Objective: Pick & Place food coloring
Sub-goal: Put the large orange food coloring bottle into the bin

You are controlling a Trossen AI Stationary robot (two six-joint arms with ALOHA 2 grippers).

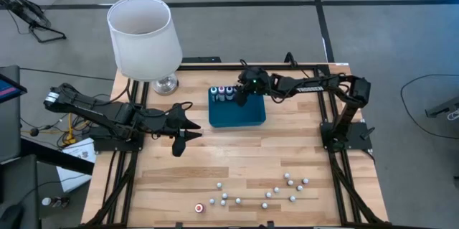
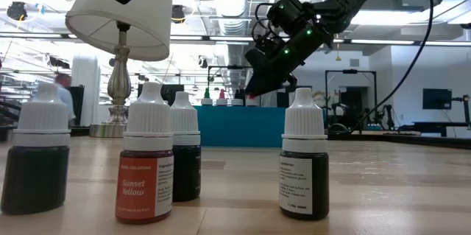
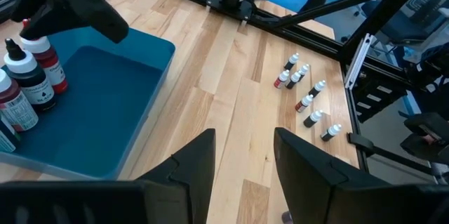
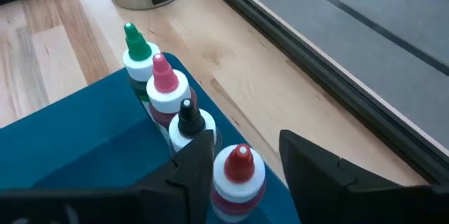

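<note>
Several food coloring bottles stand in a row along the far edge of the dark teal tray, with green, pink, black and red tips. My right gripper is open over that row, one finger on each side of the red-tipped bottle, with a clear gap on one side. My left gripper hangs open and holds nothing, above the bare wood left of the tray. More food coloring bottles stand loose near the table's front edge. My right gripper comes slanting down from the table's right. One finger stands close against the cap of the red-tipped bottle; I cannot tell whether it touches. The bottle stands upright in the tray.
A table lamp with a white shade stands at the far left corner, close to the tray. Black frame rails run along the table's sides. Bare wood lies between the tray and the loose bottles.
</note>
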